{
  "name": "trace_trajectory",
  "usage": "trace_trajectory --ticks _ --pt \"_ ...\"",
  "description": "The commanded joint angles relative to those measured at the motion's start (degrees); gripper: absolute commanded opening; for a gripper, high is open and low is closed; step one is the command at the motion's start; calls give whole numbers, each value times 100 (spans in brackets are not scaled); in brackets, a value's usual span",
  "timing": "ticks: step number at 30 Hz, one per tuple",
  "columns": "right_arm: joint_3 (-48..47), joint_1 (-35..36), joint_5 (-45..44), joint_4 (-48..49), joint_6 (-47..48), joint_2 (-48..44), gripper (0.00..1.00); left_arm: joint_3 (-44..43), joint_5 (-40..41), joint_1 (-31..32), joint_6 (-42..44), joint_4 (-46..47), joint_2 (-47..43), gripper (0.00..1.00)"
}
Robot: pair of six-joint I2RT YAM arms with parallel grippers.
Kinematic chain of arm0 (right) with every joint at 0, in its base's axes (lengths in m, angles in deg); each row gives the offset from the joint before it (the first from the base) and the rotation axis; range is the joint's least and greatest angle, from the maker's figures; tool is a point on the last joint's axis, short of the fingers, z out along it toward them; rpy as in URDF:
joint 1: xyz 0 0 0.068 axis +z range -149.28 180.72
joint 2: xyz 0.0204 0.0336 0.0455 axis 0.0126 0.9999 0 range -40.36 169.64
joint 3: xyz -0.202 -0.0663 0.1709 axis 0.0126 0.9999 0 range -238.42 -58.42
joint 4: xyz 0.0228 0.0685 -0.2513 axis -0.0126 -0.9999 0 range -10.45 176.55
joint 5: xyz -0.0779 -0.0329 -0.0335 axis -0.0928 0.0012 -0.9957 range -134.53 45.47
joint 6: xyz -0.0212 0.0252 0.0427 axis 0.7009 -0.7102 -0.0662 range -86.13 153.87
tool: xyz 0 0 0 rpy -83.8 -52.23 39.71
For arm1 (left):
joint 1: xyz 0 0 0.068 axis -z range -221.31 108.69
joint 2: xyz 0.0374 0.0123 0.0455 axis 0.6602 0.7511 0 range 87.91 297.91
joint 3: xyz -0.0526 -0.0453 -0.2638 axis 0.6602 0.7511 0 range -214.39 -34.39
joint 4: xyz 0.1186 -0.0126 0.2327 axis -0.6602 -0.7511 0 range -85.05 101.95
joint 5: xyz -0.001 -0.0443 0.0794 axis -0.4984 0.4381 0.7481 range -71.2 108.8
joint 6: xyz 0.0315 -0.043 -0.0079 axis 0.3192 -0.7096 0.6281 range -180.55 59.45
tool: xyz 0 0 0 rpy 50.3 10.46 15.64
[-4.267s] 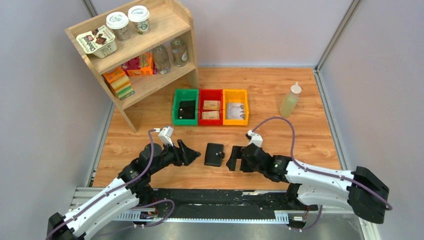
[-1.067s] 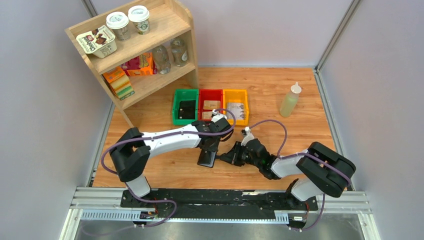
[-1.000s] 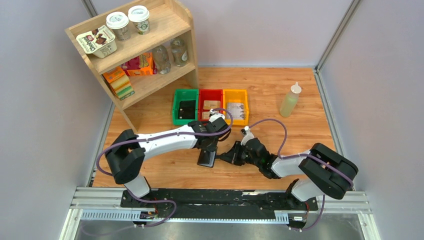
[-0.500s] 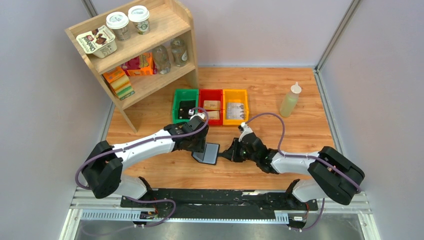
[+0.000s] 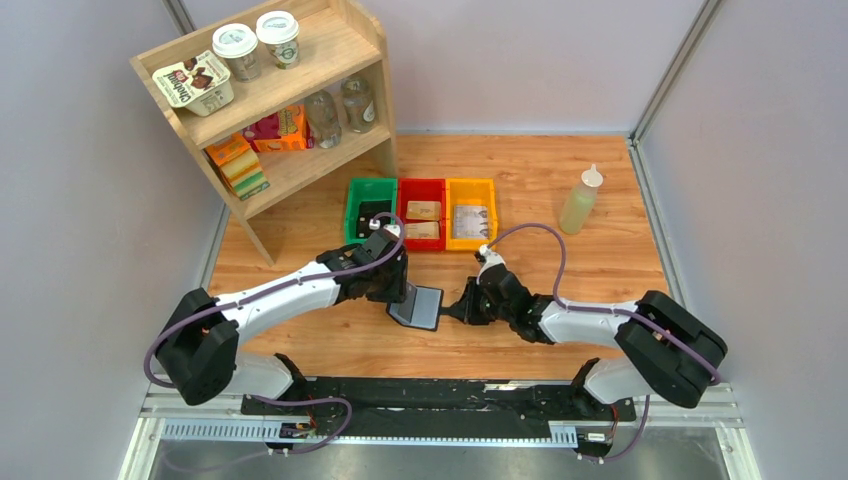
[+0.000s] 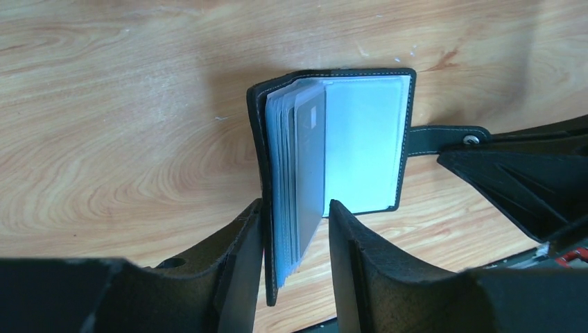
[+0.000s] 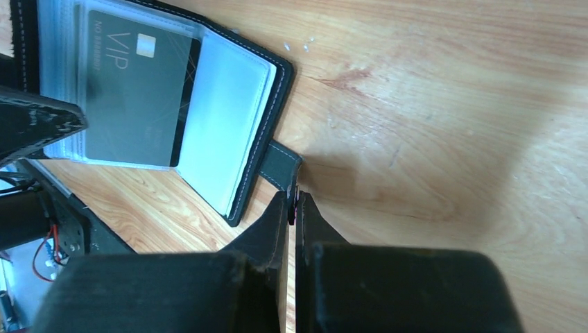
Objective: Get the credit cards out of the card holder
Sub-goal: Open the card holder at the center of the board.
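Inspecting the bench (image 5: 620, 260), we find the card holder (image 5: 418, 305) lying open between the two arms, its grey-blue inner face up. The right fingers (image 7: 274, 229) are pressed together on its snap tab (image 7: 281, 166). The left fingers (image 6: 239, 263) stand apart, straddling the raised cover and its fanned clear sleeves (image 6: 284, 173); we cannot tell whether they press on them. A dark credit card (image 7: 132, 90) marked VIP sits inside the top sleeve.
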Motion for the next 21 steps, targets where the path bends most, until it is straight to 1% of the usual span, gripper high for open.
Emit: trace_trajectory --ticks 1,2,3,5,6,7,10,13,15,17,21 --pt "-212 -26 -352 -457 287 -310 0 22 -111 -3 -53 173 -243 46" --pt "-255 -35 -353 -641 305 -372 2 48 -102 -21 -97 103 -235 46" --pt "-325 -35 -605 -843 348 -477 5 66 -76 -30 -114 68 -226 46" --pt "-475 -35 -774 -1239 445 -644 10 92 38 -56 -158 -151 -191 46" --pt "-554 -35 -879 -1588 472 -732 14 101 108 -65 -176 -292 -191 46" --pt "-650 -35 -941 -1775 481 -828 22 110 231 -74 -185 -380 -173 47" --pt "-966 -26 -1144 -2346 516 -1048 38 171 294 -135 -237 -556 -252 50" --pt "-1265 -35 -1267 -2777 533 -1242 48 163 303 -135 -238 -592 -419 52" --pt "-1415 -26 -1206 -2866 560 -1374 49 49 303 -135 -203 -610 -577 55" --pt "-1495 -26 -961 -2735 569 -1488 49 -56 285 -135 -150 -636 -718 57" --pt "-1618 -18 -215 -2139 472 -1471 46 -127 188 -144 -53 -513 -920 57"
